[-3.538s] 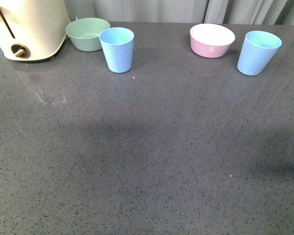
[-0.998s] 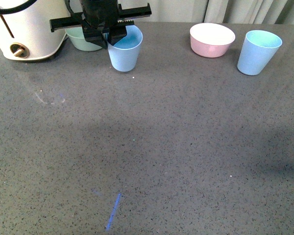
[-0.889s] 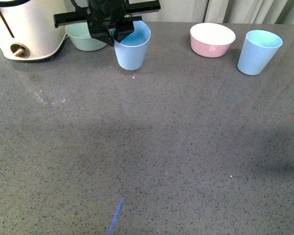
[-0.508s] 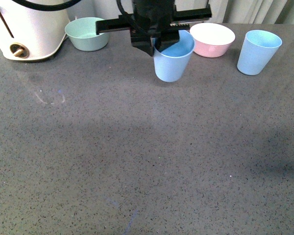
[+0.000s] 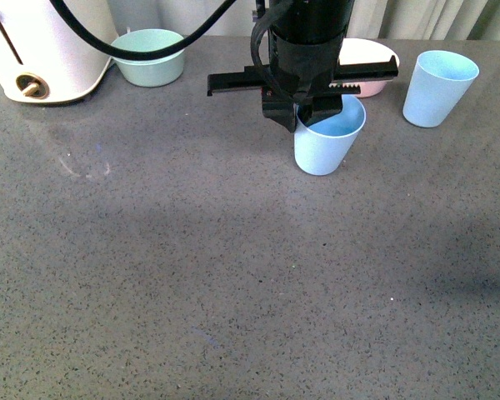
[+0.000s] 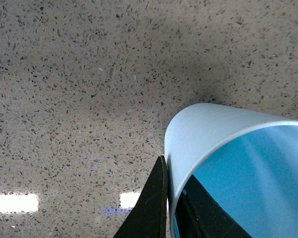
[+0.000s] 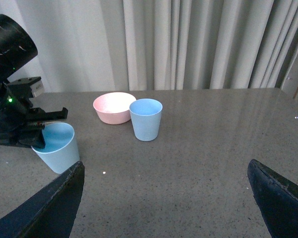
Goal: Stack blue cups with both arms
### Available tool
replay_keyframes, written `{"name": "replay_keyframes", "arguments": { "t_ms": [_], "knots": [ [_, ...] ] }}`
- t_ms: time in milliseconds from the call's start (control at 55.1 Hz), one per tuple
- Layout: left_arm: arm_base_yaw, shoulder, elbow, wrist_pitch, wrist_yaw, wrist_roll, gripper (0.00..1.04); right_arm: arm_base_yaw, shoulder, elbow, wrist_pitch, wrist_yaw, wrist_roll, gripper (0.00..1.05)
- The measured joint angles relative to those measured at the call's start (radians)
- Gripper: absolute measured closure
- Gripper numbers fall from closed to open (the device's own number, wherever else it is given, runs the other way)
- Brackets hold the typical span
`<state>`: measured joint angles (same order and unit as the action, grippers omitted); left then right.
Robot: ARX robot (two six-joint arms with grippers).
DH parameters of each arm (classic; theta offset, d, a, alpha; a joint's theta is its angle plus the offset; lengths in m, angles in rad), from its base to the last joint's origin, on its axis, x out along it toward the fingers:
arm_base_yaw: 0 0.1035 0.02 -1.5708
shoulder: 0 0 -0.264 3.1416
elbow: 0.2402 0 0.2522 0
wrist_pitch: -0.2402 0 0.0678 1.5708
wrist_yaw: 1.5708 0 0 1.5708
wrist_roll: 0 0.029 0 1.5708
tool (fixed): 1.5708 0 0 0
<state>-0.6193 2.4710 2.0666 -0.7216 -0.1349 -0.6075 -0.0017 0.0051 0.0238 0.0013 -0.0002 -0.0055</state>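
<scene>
My left gripper (image 5: 307, 117) is shut on the rim of a light blue cup (image 5: 327, 140), one finger (image 6: 149, 208) outside the wall and one inside, holding it over the grey table at centre right. That cup shows at the lower right of the left wrist view (image 6: 228, 163) and also shows in the right wrist view (image 7: 57, 147). The second blue cup (image 5: 438, 88) stands upright at the far right, seen in the right wrist view (image 7: 146, 119) too. My right gripper (image 7: 166, 198) is open and empty, well short of that cup; it does not show in the front view.
A pink bowl (image 5: 375, 60) with white inside sits behind my left gripper, next to the standing cup. A pale green bowl (image 5: 150, 57) and a cream appliance (image 5: 42, 46) stand at the far left. Curtains hang behind the table.
My left gripper took hold of the left cup by the green bowl, lifted it and carried it right and nearer, to in front of the pink bowl. The right cup has not moved.
</scene>
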Motion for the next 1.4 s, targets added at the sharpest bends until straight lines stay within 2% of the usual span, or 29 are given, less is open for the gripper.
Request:
{"name": "replay_keyframes", "arguments": {
  "t_ms": [290, 435, 671, 817, 944, 1234, 1397],
  "knots": [
    [0.002, 0.030, 0.043, -0.015, 0.006, 0.001, 1.02, 0.000, 0.000, 0.000, 0.000, 0.000, 0.000, 0.09],
    [0.001, 0.054, 0.061, -0.014, 0.017, 0.003, 0.78, 0.000, 0.000, 0.000, 0.000, 0.000, 0.000, 0.09],
    [0.003, 0.065, 0.084, -0.011, 0.024, 0.008, 0.48, 0.000, 0.000, 0.000, 0.000, 0.000, 0.000, 0.09],
    [0.010, 0.063, 0.087, -0.010, 0.027, 0.008, 0.23, 0.000, 0.000, 0.000, 0.000, 0.000, 0.000, 0.09],
    [0.019, 0.055, 0.087, -0.002, 0.032, 0.010, 0.07, 0.000, 0.000, 0.000, 0.000, 0.000, 0.000, 0.09],
    [0.059, -0.068, 0.066, 0.050, 0.030, 0.019, 0.09, 0.000, 0.000, 0.000, 0.000, 0.000, 0.000, 0.09],
    [0.093, -0.256, -0.169, 0.182, 0.030, 0.024, 0.09, 0.000, 0.000, 0.000, 0.000, 0.000, 0.000, 0.09]
  ]
}}
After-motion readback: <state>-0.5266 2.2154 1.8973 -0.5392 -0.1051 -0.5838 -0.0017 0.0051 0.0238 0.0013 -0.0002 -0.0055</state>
